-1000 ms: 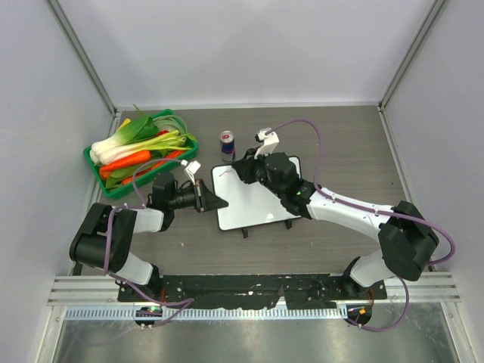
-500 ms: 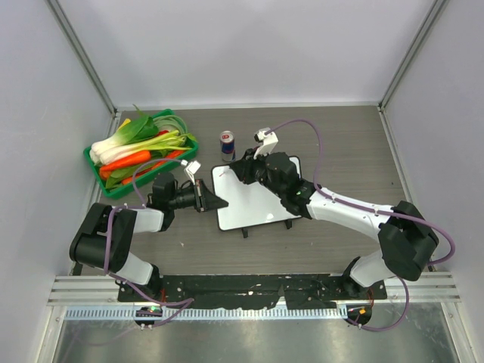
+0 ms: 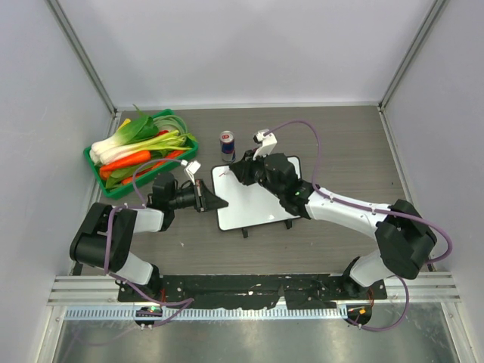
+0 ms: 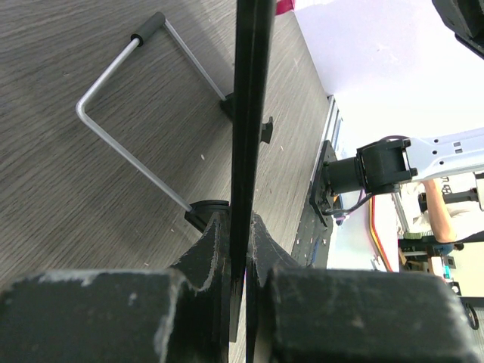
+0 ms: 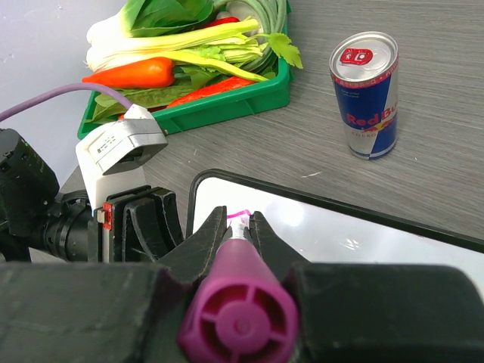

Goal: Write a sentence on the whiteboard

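The whiteboard (image 3: 253, 206) lies in the middle of the table, propped on a wire stand (image 4: 125, 140). My left gripper (image 3: 218, 203) is shut on the board's left edge, which runs between the jaws as a thin dark strip (image 4: 247, 113) in the left wrist view. My right gripper (image 5: 237, 219) is shut on a pink marker (image 5: 236, 318) over the board's far left corner (image 5: 198, 189), tip down at the white surface. Of the sentence, only a short pink stroke (image 5: 242, 213) shows beside the marker tip.
A Red Bull can (image 3: 227, 145) stands just behind the board's far left corner. A green tray (image 3: 107, 184) of vegetables sits at the back left, close to my left arm. Grey walls close in the table on three sides.
My right gripper with the marker has edged slightly to the left over the board's corner. The left gripper and the board have not moved.
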You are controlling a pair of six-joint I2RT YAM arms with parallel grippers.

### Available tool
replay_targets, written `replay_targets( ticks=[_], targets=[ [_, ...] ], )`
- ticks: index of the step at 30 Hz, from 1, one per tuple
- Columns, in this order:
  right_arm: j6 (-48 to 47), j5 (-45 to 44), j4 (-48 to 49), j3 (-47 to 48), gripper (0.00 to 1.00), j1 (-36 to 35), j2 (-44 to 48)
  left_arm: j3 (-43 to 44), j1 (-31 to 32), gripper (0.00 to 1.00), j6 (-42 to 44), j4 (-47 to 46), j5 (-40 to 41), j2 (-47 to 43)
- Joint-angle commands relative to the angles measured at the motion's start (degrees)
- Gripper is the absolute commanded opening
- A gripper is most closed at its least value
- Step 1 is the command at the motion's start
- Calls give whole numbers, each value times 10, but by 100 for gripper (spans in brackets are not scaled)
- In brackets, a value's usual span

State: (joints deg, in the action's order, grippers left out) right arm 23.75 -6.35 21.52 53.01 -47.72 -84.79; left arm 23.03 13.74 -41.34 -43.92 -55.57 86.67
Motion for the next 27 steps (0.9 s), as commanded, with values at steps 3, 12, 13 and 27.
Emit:
replay_targets(
  ticks=[3,12,13,27],
  targets=[
    [-2,-4,14,-12,1,0,8,4,-2,0,22,28,35,13],
    [3,12,4,-34,1,1,17,4,-1,0,22,28,35,16],
    [7,14,3,-37,1,1,18,4,-2,0,21,27,35,15],
    [26,38,5,-43,1,1,45,5,-2,0,21,28,35,16]
  ],
)
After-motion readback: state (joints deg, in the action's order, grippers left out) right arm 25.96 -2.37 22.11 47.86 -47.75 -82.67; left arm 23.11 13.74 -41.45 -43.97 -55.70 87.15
